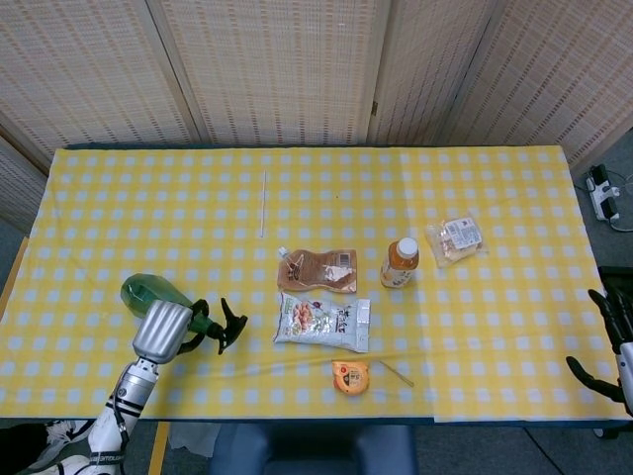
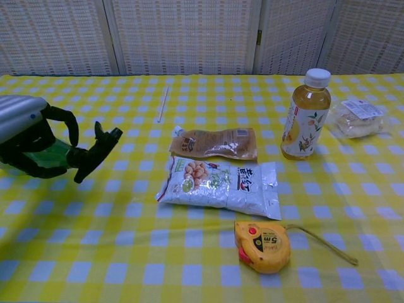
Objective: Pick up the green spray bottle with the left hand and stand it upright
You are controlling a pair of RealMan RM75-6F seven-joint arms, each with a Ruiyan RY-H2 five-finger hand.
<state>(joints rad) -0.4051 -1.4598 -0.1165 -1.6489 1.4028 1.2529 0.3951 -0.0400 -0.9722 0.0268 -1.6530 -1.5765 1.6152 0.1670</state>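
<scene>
Green spray bottle (image 2: pixel 47 154) sits gripped in the left hand (image 1: pixel 163 330) at the frame's left edge, fingers curled round its body, raised off the yellow checked cloth (image 2: pixel 189 265) yet lying sideways, nozzle pointing right. Grasp done; tipping upright and setting down remain.

left hand (image 1: pixel 163 330) at near-left table edge, silver back up, dark fingers (image 2: pixel 60 120) curled around green spray bottle (image 1: pixel 148 295), gripping it; forearm runs down off frame; right hand (image 1: pixel 605 341) at far right edge, fingers spread, holding nothing
</scene>
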